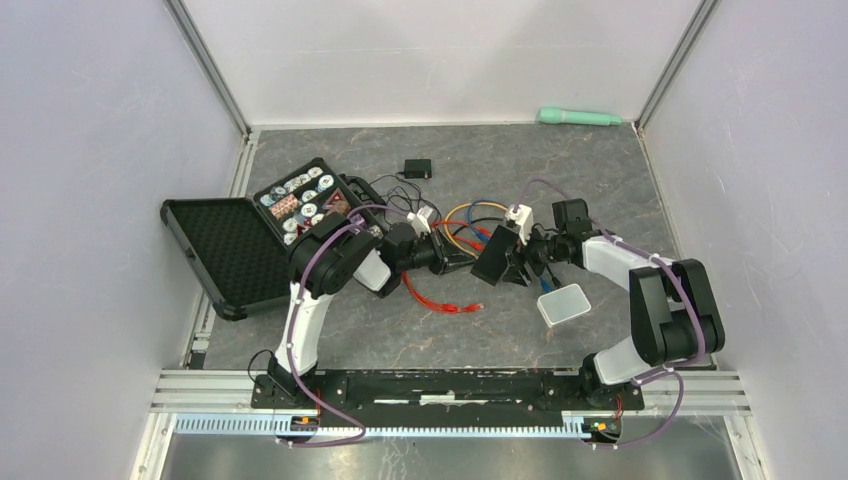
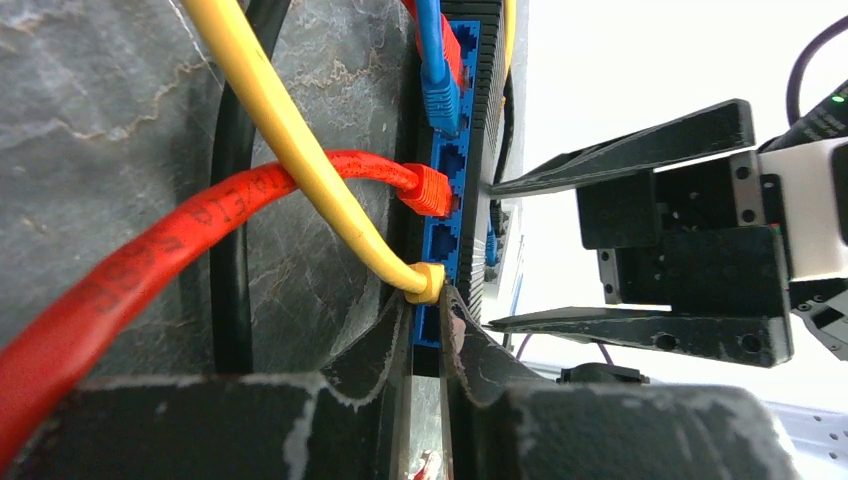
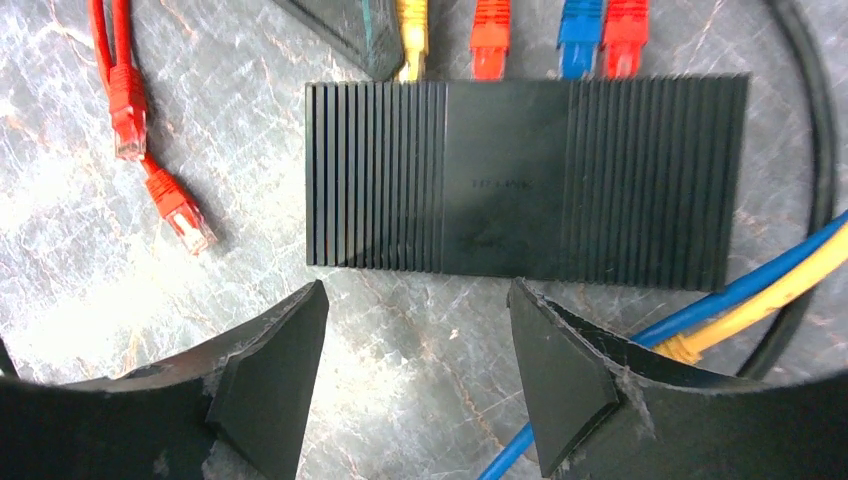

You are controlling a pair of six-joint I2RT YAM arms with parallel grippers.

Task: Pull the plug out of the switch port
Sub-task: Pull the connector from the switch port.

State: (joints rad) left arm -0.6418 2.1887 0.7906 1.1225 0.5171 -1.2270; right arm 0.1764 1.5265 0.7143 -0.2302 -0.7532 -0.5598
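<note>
The black network switch [image 3: 527,180] lies on the marble table with yellow [image 3: 412,30], orange-red [image 3: 490,35], blue [image 3: 580,30] and red [image 3: 625,30] plugs in its far side. In the left wrist view its blue port face [image 2: 445,225] shows the yellow plug [image 2: 428,283] in the second port from the end. My left gripper [image 2: 428,300] is nearly closed, its tips pinching that yellow plug; one finger also shows in the right wrist view [image 3: 345,30]. My right gripper [image 3: 415,300] is open and empty, hovering at the switch's near edge.
Two loose red plugs [image 3: 128,110] lie left of the switch. Blue and yellow cables [image 3: 760,290] run past its right side. An open black case [image 1: 240,250] stands at the left, a white container [image 1: 563,304] front right, a green object [image 1: 578,117] at the back.
</note>
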